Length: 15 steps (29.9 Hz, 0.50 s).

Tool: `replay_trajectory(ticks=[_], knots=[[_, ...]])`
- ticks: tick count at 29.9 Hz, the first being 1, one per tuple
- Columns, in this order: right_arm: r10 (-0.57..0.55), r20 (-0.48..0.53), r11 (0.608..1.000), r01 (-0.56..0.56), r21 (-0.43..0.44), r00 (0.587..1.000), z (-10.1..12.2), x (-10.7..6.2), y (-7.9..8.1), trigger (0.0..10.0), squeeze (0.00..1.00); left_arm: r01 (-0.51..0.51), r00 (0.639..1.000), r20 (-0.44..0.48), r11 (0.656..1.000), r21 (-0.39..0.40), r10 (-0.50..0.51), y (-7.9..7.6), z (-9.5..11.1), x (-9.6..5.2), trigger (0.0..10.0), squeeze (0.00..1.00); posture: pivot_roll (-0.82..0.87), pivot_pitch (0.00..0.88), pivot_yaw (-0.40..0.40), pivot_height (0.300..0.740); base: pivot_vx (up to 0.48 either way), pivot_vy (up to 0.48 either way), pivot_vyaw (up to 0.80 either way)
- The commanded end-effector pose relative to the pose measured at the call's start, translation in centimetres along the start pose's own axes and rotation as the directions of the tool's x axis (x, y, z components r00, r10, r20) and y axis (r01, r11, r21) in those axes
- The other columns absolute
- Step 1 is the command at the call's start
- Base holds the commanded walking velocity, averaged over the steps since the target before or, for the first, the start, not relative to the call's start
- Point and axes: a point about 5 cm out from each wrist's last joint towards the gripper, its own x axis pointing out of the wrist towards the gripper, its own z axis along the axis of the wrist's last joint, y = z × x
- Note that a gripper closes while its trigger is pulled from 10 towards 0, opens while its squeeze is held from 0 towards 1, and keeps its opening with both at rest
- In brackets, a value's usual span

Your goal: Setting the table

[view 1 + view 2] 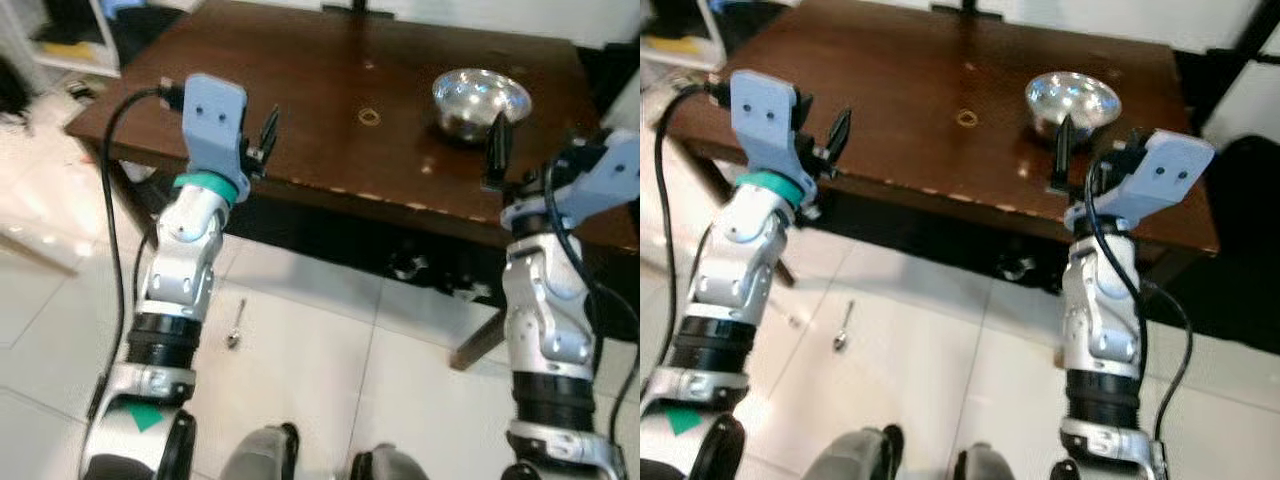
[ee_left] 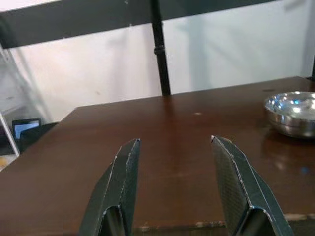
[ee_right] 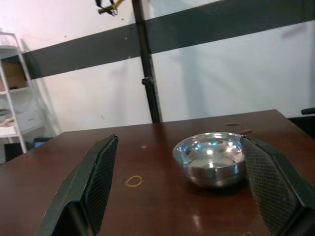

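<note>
Home dining area: wooden table (image 1: pixel 330 90), tiled floor (image 1: pixel 320 350)

The dark wooden table (image 1: pixel 330 110) carries 2 items: a steel bowl (image 1: pixel 480 102) toward its right side and a small ring (image 1: pixel 369 116) near centre. The surface left of the ring is bare. Right gripper (image 3: pixel 179 189), fingers spread, faces the bowl directly. Left gripper (image 2: pixel 174 184), fingers spread, faces bare tabletop. A spoon (image 1: pixel 235 326) lies on the floor tiles beside the left arm.
</note>
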Motion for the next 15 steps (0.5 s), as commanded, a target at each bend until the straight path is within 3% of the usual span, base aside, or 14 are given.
replay_trajectory(ticks=[1, 15], knots=[[-0.013, -0.005, 1.0, 0.013, 0.002, 1.0, -0.1, -0.13, -0.24, 10.0, 0.0, 0.01, 1.0, -0.003, 1.0, -0.003, -0.01, -0.27, -0.08, 0.05, 10.0, 0.0, 0.09, 0.003, 0.068, 0.74, -0.255, 0.0, 0.0], [-0.017, -0.004, 1.0, 0.017, 0.003, 1.0, -0.12, -0.19, -0.2, 10.0, 0.0, 0.016, 1.0, -0.002, 1.0, -0.004, -0.016, -0.3, -0.02, 0.13, 10.0, 0.0, 0.09, 0.006, 0.074, 0.74, -0.256, 0.0, 0.0]])
